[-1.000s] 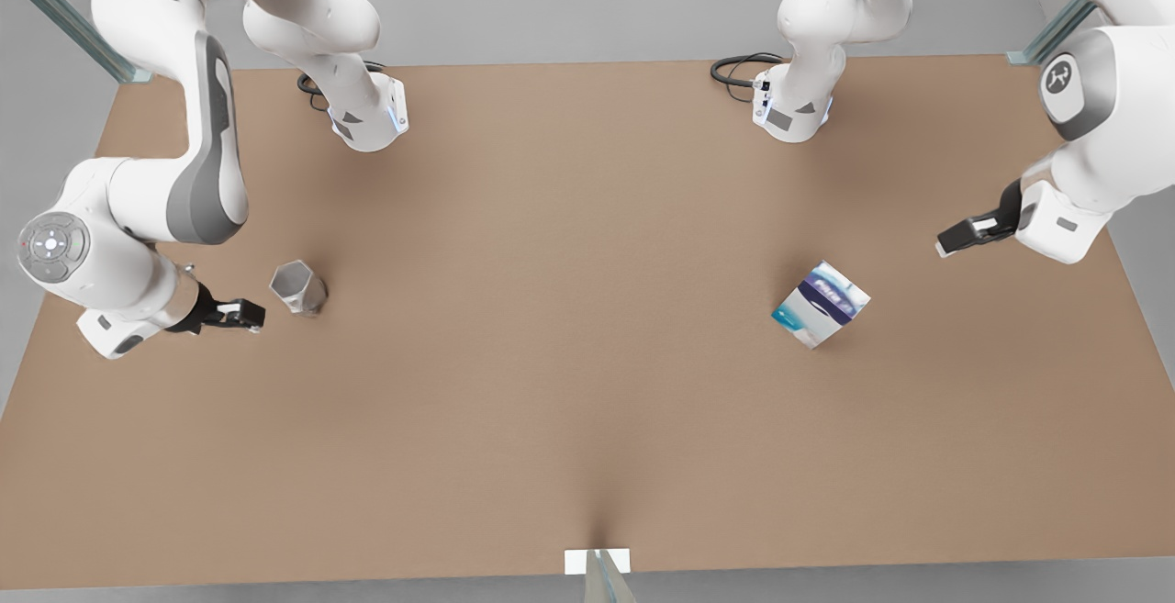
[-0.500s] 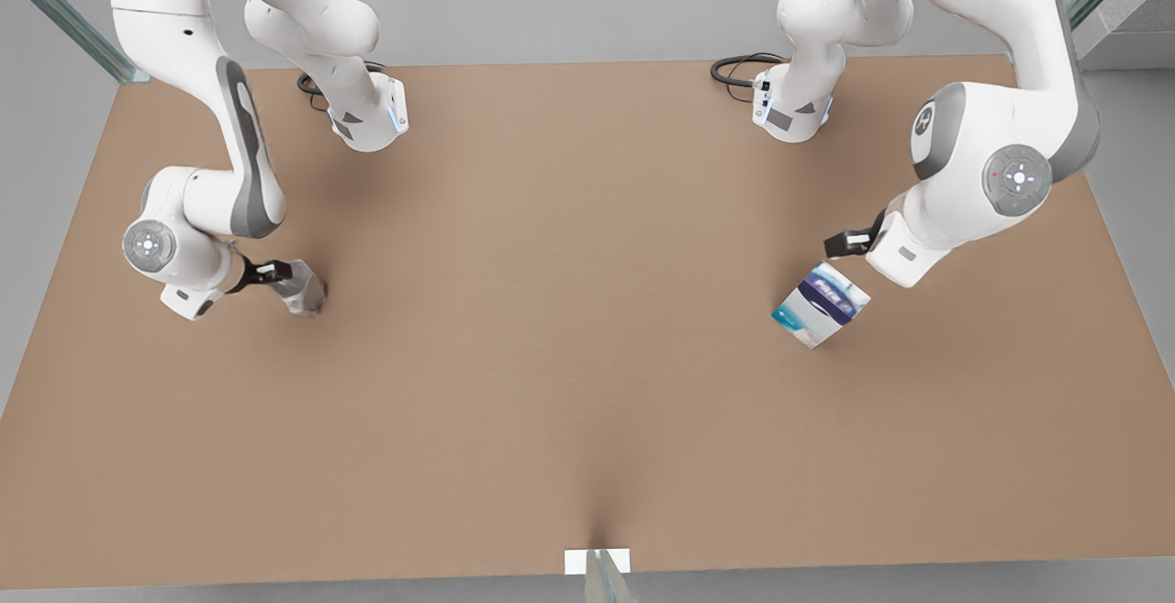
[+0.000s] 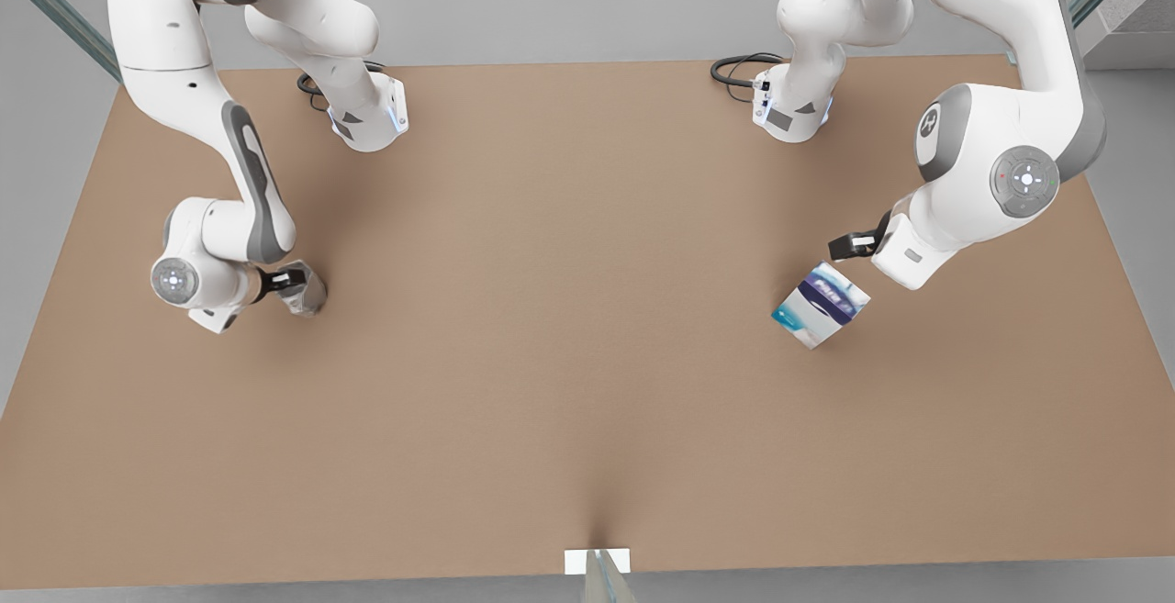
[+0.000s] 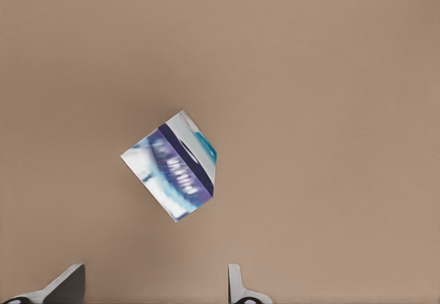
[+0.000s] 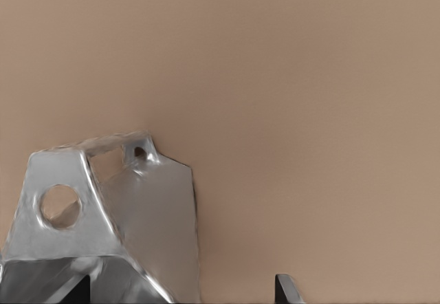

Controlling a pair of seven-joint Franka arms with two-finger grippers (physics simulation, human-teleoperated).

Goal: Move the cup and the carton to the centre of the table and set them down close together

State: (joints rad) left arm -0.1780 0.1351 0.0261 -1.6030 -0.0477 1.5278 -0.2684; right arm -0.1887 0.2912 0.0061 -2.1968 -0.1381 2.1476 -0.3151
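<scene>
Your desk (image 3: 587, 355) is a wide brown top, bare across its middle. The carton (image 3: 820, 304) stands on it toward the front view's right, turned corner-on, dark blue band up; you also see it in the left wrist view (image 4: 173, 174). The cup (image 3: 307, 291) sits well apart from it, toward the front view's left, grey and faceted (image 5: 103, 221).

Your left gripper (image 3: 849, 245) hovers just beside the carton's far upper corner, not touching; fingers (image 4: 236, 287) spread wide, nothing between them. Your right gripper (image 3: 286, 280) is right at the cup, fingers (image 5: 285, 289) apart, one over the cup and the other over bare table. You cannot tell from these views whether the pads touch it.
</scene>
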